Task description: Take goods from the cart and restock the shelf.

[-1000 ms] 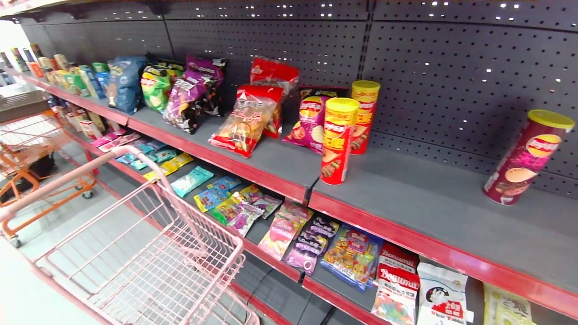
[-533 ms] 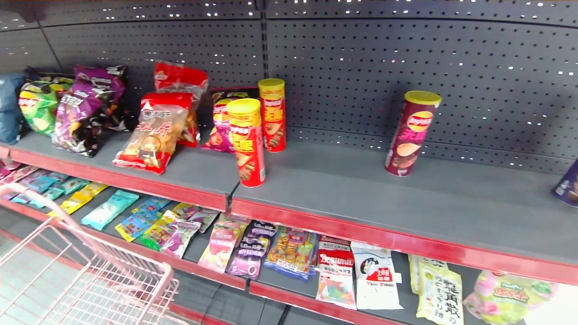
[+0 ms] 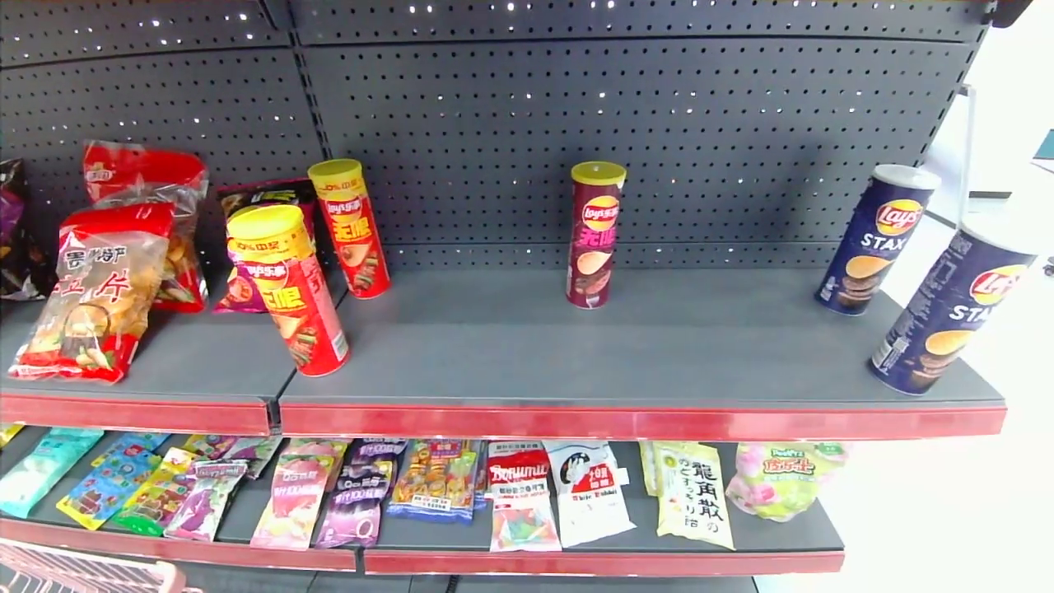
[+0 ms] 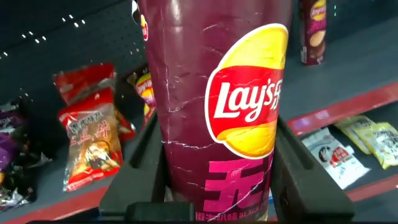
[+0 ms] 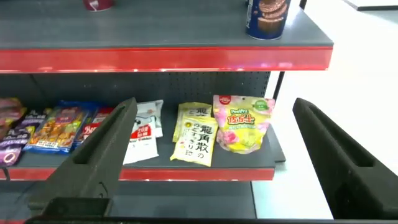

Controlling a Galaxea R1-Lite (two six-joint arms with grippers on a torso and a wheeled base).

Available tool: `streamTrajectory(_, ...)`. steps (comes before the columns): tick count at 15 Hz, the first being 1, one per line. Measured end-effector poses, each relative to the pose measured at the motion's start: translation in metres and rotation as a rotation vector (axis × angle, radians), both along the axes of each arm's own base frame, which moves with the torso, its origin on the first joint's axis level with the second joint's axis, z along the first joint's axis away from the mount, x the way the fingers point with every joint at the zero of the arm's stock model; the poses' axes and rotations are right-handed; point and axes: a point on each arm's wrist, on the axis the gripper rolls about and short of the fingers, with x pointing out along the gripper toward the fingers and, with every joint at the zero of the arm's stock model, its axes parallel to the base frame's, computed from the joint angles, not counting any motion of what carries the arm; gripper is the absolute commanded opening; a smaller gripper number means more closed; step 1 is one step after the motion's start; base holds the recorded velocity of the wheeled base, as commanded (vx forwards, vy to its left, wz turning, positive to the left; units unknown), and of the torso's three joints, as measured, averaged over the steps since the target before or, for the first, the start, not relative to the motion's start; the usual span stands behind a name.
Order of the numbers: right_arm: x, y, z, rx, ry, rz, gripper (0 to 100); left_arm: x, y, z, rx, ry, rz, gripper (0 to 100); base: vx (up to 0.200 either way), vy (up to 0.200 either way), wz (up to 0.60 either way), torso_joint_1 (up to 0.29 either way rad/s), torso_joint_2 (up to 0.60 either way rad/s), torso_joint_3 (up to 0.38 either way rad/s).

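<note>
the maroon chip can (image 4: 217, 93), judged light, stiff but crushable and slick, is gripped round its body by the left gripper (image 4: 219, 174) before the shelf (image 3: 626, 354), while the right gripper (image 5: 214, 109) is spread wide, empty.

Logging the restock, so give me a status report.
Left gripper shut on maroon chip can. Right gripper open, empty. Upper shelf bare beside its standing maroon can, nothing blocking.
</note>
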Motion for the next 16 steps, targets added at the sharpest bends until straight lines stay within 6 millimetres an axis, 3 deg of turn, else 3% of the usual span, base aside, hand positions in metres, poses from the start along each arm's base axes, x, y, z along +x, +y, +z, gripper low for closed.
streamTrajectory(7,0.0,0.0,0.0,-0.001,0.0,0.0,100,-0.003,0.001,0.004,-0.003,-0.018,0.028,0,0.171,0.0,0.0,0.003,0.0,-0.001)
streamTrajectory(12,0.0,0.0,0.0,-0.004,0.0,0.001,100,-0.007,0.001,0.006,0.0,-0.032,0.003,0,0.0,0.0,0.0,0.0,0.0,0.0)
streamTrajectory(16,0.0,0.0,0.0,-0.01,-0.001,0.007,100,-0.022,0.001,-0.009,-0.009,0.03,-0.018,0,0.0,0.0,0.0,0.0,0.0,0.0)
